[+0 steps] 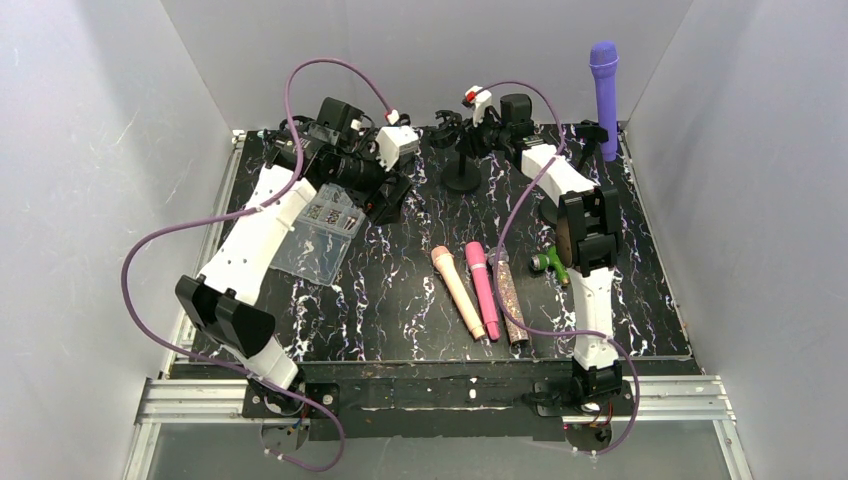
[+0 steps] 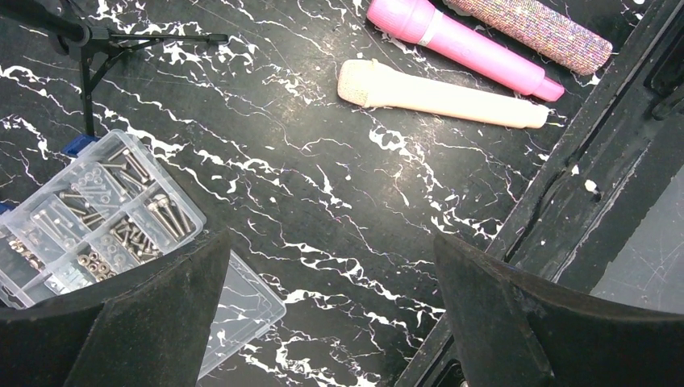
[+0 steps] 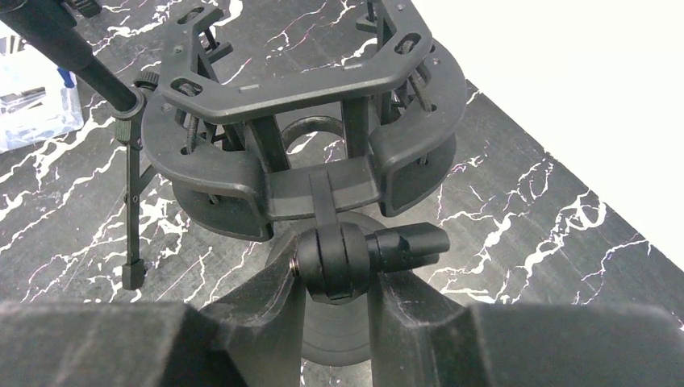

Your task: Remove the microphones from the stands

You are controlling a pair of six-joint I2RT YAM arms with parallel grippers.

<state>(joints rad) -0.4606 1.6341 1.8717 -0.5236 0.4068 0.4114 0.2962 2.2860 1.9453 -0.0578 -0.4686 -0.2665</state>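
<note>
Top external view shows the black marbled table [image 1: 400, 300] with both arms reaching over it. On the left side lies a clear screw box [image 2: 97, 218]. The left gripper [image 2: 331, 242] hovers just beside this box with its fingers spread wide and nothing between them.

At the back centre stands a shock-mount stand [image 3: 306, 89], and its cradle is empty. The right gripper [image 3: 331, 282] is clenched on the swivel joint [image 3: 329, 262] under that cradle, one finger at each side of the joint.

The only microphone I see in a holder is the purple microphone [image 1: 604, 90]. It is upright in a clip stand [image 1: 590, 135] at the back right corner, well apart from both grippers. Three other microphones lie loose side by side near the front of the table: a peach microphone [image 1: 457, 290], a pink microphone [image 1: 481, 288] and a glitter microphone [image 1: 510, 300].

My judgement is that the risks come from this grip. The right gripper holds a stand with no microphone, so if it pulls or lifts now, only the stand can tip or slide. When the arm goes to the purple microphone, its elbow passes close to the clip stand and could knock it over. A pull to the side, not along the clip, could drag the light stand together with the microphone
</note>
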